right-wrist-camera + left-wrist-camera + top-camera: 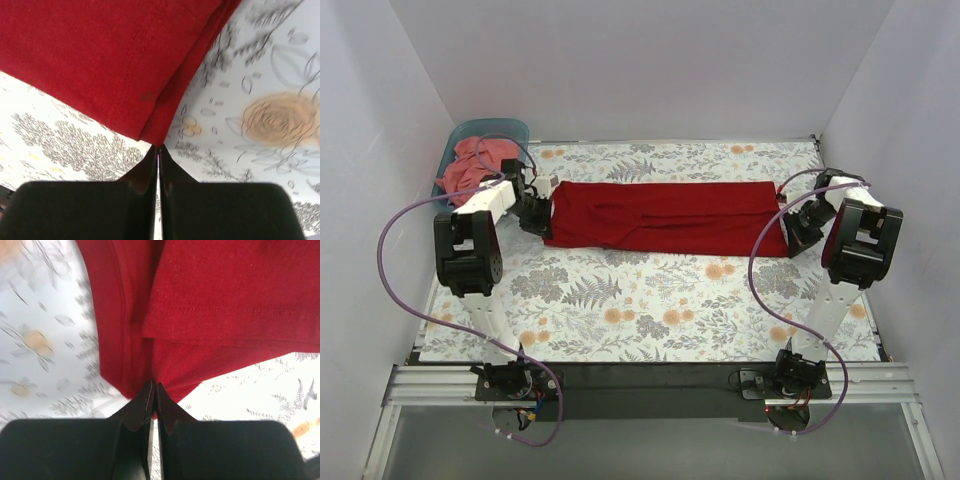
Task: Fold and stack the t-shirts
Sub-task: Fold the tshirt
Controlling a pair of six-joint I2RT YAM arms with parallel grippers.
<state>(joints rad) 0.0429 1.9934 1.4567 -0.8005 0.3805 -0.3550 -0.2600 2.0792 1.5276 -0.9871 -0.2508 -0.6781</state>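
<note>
The crimson red t-shirt (pixel 665 218) lies folded into a long band across the far half of the floral table. My left gripper (pixel 542 222) is shut on its left end; the left wrist view shows the closed jaws pinching a corner of red cloth (pixel 165 375). My right gripper (pixel 787 232) is shut on its right end; the right wrist view shows the jaws pinching the corner of the folded cloth (pixel 150 125). The salmon-pink t-shirt (pixel 480 158) lies crumpled in the teal tub (pixel 516 130) at the far left.
White walls enclose the table on three sides. The floral tablecloth (pixel 650 310) spreads in front of the shirt. Purple cables loop from both arms. The black rail with the arm bases runs along the near edge.
</note>
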